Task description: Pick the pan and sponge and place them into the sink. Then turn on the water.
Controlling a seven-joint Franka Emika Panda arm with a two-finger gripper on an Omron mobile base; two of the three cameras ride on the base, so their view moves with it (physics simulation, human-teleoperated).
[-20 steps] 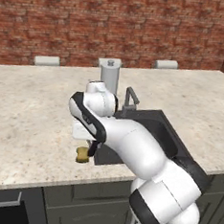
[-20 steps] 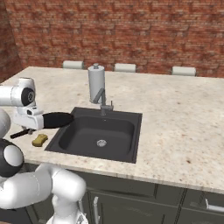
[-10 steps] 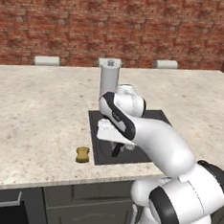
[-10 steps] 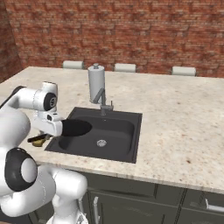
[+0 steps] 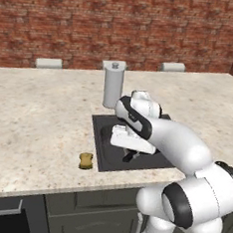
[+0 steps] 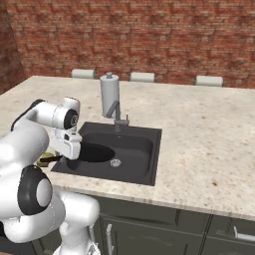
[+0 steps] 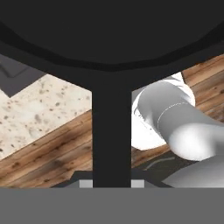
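The black pan [image 6: 94, 153] hangs low over the left part of the dark sink [image 6: 142, 149], its handle [image 7: 111, 140] pointing back at my hand. My gripper [image 6: 66, 155] is shut on that handle, at the sink's left rim; the hand view has the fingertips [image 7: 85, 183] flanking the handle and the pan's round body [image 7: 109, 30] across the top. In the left base view the gripper [image 5: 129, 155] sits inside the sink [image 5: 109, 160] outline. The small yellow sponge [image 5: 86, 161] lies on the counter just left of the sink, and is partly hidden behind my arm in the right base view [image 6: 47, 158].
A grey angular faucet [image 6: 117, 112] stands at the sink's back edge, and a tall grey paper-towel holder [image 5: 113, 84] stands right behind it. Speckled beige counter [image 5: 33, 121] stretches on both sides, and a brick wall closes the back.
My arm swung right, carrying the pan from above the counter near the sponge to over the sink's left part. The sponge stayed where it was.
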